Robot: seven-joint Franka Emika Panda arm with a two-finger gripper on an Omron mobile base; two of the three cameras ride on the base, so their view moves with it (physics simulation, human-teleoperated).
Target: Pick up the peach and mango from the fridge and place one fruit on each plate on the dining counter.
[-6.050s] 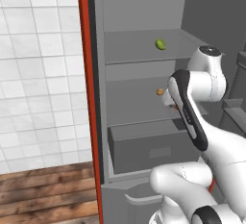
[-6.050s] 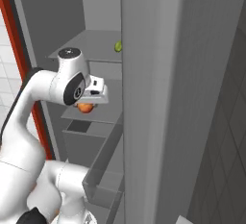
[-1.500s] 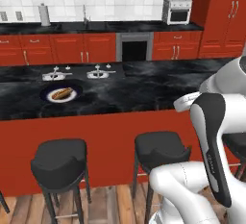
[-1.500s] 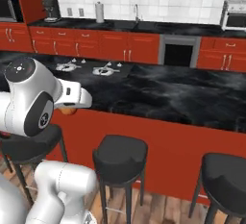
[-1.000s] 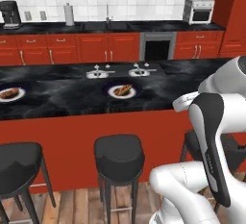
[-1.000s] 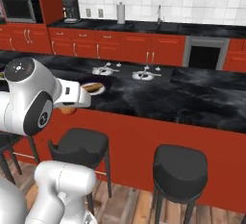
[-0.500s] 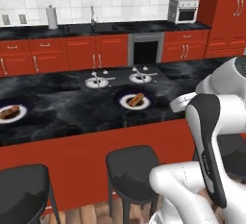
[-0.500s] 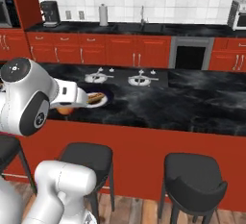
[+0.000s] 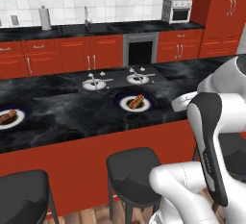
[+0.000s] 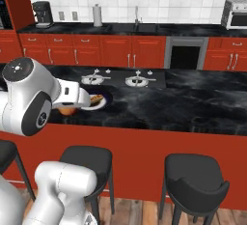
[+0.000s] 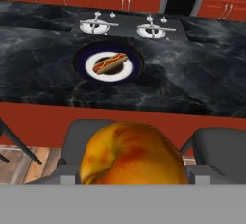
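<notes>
I had the dining counter (image 9: 72, 117) stretched across in front of me, its black marble top running from the left edge of the left base view past the middle, red panels below and dark stools (image 9: 134, 170) tucked against the front edge. Behind it ran the red cabinets and the wall counter with an oven (image 9: 141, 50).

Two plates sat on the marble. One plate (image 11: 109, 63) lay just inside the counter's front edge, in front of two small stove burners (image 11: 126, 27), and it already carried a hot dog (image 11: 110, 63). The second plate (image 9: 9, 117) sat toward the left end of the counter, also with something sausage-like on it.

The gripper (image 10: 72, 104) was clamped on the peach (image 11: 132, 155), which bulged up between the jaws in the hand view and showed as an orange lump under the hand in the right base view. It hung short of the counter's front edge, above the stools, not yet over the near plate.

As I judged it, the task was barely a quarter done: the peach was out of the fridge and carried across, but not set down, and the mango was presumably not yet fetched.
</notes>
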